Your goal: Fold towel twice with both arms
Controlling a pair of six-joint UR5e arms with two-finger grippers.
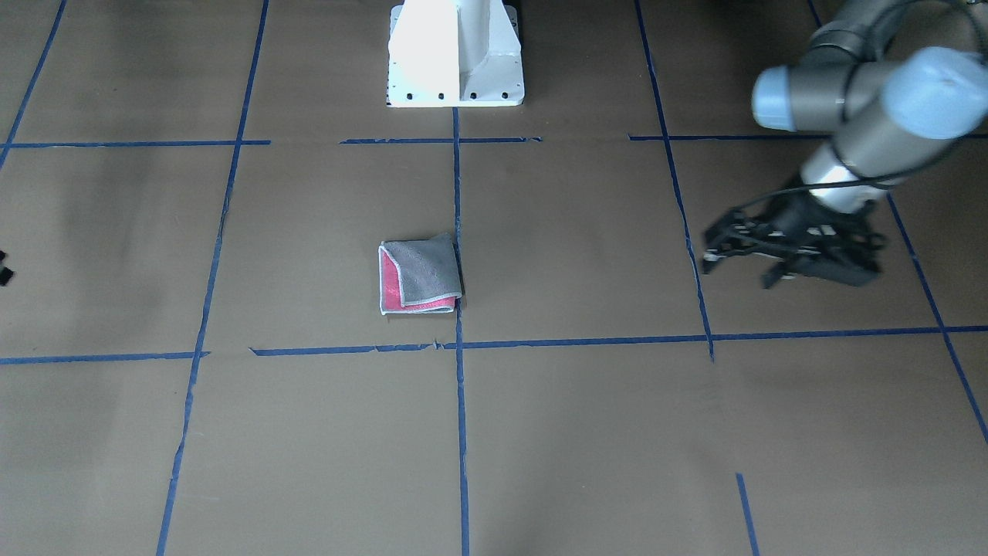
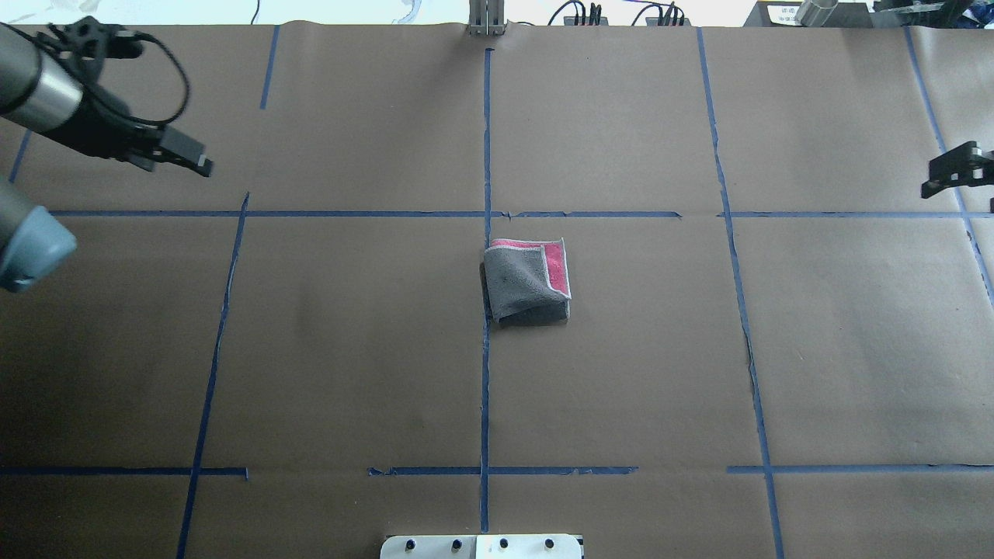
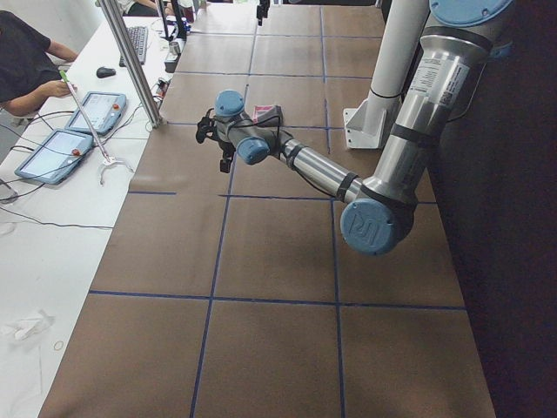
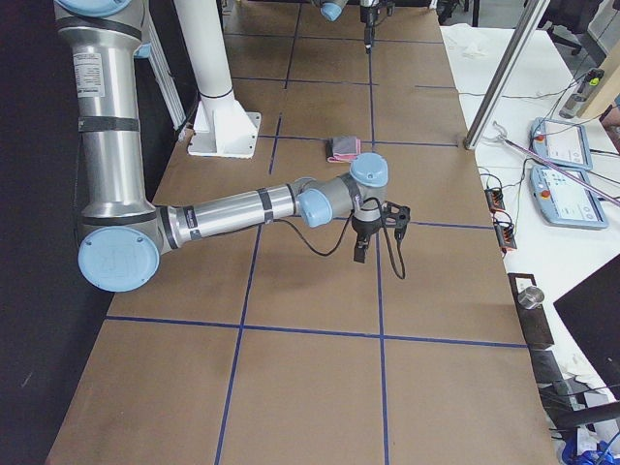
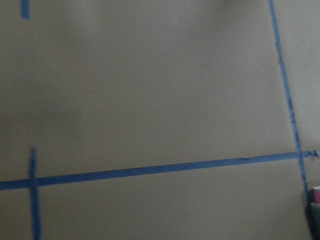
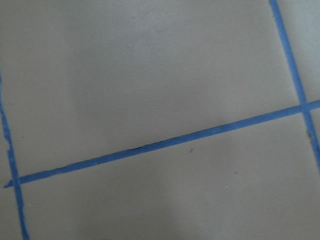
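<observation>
Black two-finger left gripper point(image 1: 735, 272) hangs over the far left of the brown paper-covered table point(image 2: 349, 349), on its silver-grey arm with light blue joint caps point(image 2: 35, 241), and its fingers stand apart with nothing between them. From there the small terry towel point(image 2: 528, 281) lies well apart, off to the gripper's right and a little nearer the robot, close to the middle of the table. It is folded into a squarish packet, grey face uppermost, with a strip of the pink-red face and the pale stitched border showing along its far edge and its right edge. Its left edge sits against the central blue tape line point(image 2: 485, 155) and it lies just on the near side of the cross line beyond it. The left wrist camera catches only a sliver of it at the lower right corner. Further right again, the black right gripper point(image 2: 954, 171) pokes in at the table's far right edge, also well apart from the towel; only part of it shows, and its fingers stand apart. At the near edge sits the white pedestal base point(image 2: 481, 546).
</observation>
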